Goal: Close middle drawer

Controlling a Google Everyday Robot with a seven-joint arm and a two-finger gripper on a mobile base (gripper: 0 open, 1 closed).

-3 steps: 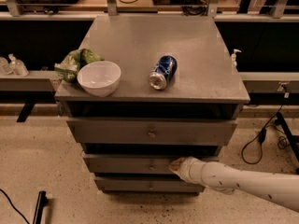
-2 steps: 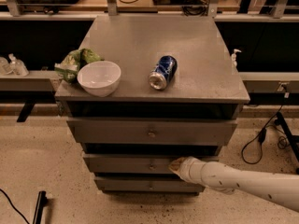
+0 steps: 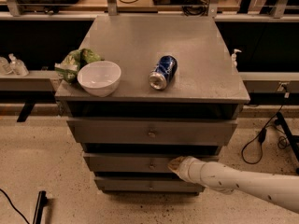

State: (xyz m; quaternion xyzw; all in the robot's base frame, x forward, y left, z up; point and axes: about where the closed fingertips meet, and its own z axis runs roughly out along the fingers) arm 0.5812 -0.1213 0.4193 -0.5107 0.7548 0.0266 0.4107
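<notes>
The grey cabinet has three drawer fronts. The middle drawer (image 3: 126, 162) is a dark grey flat front with a small round knob (image 3: 151, 164); it stands out a little less than the top drawer (image 3: 112, 130) above it. My gripper (image 3: 174, 164) is on the end of the white arm that comes in from the lower right. Its tip rests against the middle drawer front, just right of the knob. The bottom drawer (image 3: 126, 185) sits below it.
On the cabinet top (image 3: 140, 41) stand a white bowl (image 3: 99, 77), a green bag (image 3: 74, 62) behind it at the left edge, and a blue can (image 3: 161, 72) lying on its side. Cables (image 3: 261, 139) lie on the floor at right.
</notes>
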